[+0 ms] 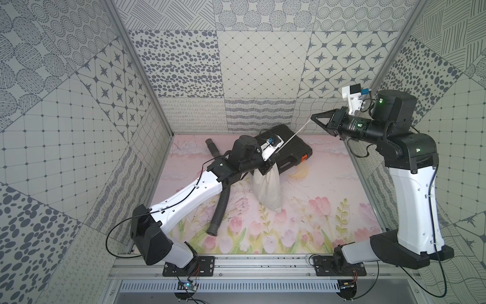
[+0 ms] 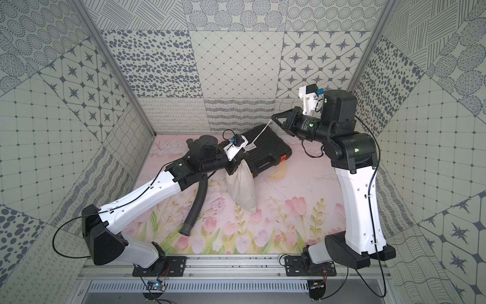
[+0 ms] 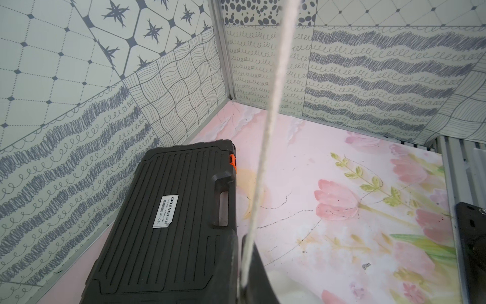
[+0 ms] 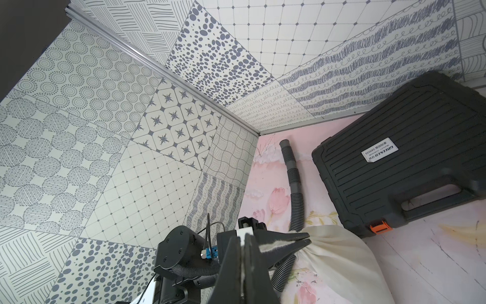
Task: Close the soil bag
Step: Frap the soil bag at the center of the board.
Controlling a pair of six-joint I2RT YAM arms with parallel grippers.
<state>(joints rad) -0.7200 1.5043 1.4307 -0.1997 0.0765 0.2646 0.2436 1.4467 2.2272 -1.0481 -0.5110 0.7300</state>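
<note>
One off-white cloth soil bag (image 1: 267, 189) lies near the middle of a floral-printed desk (image 1: 342, 189), its gathered mouth lifted toward the back and its bottom corner pointing at the front edge. Two robot arms work on it. The left end effector (image 1: 264, 172) is clenched on the bag's bunched neck. The right end effector (image 1: 312, 117) is raised near the back right corner, pinched tight on the single pale cord (image 1: 292, 136), which runs taut and straight from the bag's mouth up to it. One black ribbed tool case (image 1: 295, 152) with an orange latch lies flat just behind the bag, close to the back wall. One dark corrugated hose (image 1: 219, 210) lies diagonally to the left of the bag, passing under the left arm. Open desk surface stretches from the bag to the right wall and the front rail.
</note>
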